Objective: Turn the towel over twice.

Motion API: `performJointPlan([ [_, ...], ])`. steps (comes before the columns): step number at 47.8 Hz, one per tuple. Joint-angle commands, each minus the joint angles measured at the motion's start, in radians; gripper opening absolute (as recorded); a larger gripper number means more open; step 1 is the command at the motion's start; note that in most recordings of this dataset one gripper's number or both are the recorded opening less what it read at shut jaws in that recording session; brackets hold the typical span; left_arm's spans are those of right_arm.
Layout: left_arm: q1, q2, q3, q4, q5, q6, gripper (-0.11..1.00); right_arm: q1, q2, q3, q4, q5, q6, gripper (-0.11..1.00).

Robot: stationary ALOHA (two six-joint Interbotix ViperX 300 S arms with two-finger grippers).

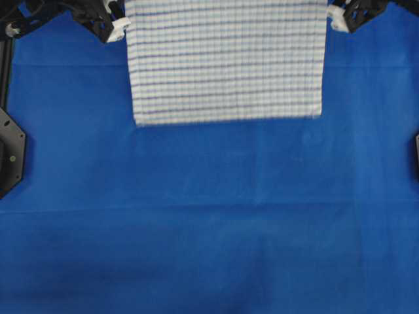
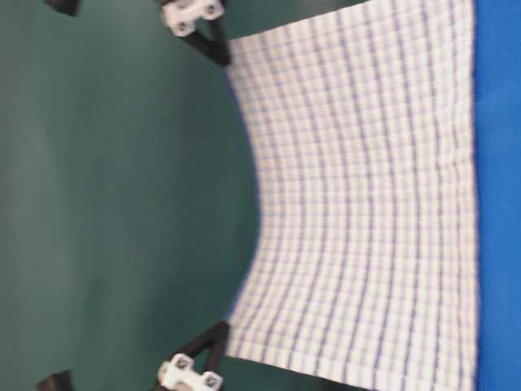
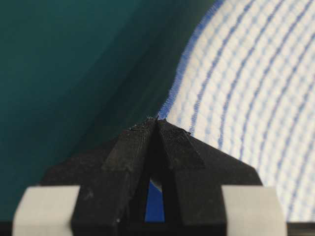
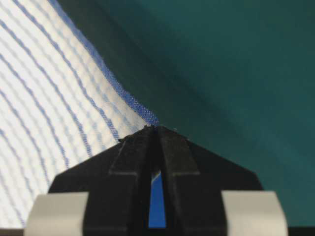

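The towel [image 1: 226, 62], white with thin blue stripes, hangs stretched between my two grippers at the far side of the table. Its upper edge sags between them in the table-level view, where the towel [image 2: 366, 204] reaches down to the blue tablecloth. My left gripper [image 1: 121, 25] is shut on the towel's upper left corner. In the left wrist view the left gripper [image 3: 157, 120] pinches the blue hem at its tips. My right gripper [image 1: 337, 16] is shut on the upper right corner, and the right wrist view has the right gripper [image 4: 156, 128] closed on the hem.
A plain blue tablecloth [image 1: 209, 229] covers the whole table in front of the towel. Black arm bases stand at the left edge [image 1: 10, 150] and the right edge [image 1: 416, 154]. A dark green backdrop [image 2: 122, 204] lies behind the towel.
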Motion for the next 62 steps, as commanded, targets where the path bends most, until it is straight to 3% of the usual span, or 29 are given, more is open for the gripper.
performJointPlan([
  [1,0.002,-0.046,-0.028,-0.002,-0.012,-0.002,0.01,-0.003,-0.051,-0.038,-0.002,0.014,-0.002,0.05],
  [16,-0.021,-0.198,-0.031,-0.002,0.023,-0.002,0.01,0.015,-0.192,-0.035,-0.002,0.057,0.003,0.05],
  [31,-0.121,-0.284,0.002,-0.002,0.091,-0.003,0.01,0.149,-0.322,0.005,0.014,0.137,0.023,0.05],
  [42,-0.255,-0.334,0.026,-0.002,0.222,-0.006,0.01,0.287,-0.356,0.041,0.018,0.245,0.069,0.05],
  [53,-0.416,-0.321,0.049,-0.002,0.399,-0.061,0.01,0.43,-0.348,0.117,0.018,0.261,0.109,0.05],
  [62,-0.561,-0.295,0.094,-0.003,0.426,-0.097,0.01,0.552,-0.344,0.158,0.018,0.261,0.169,0.05],
])
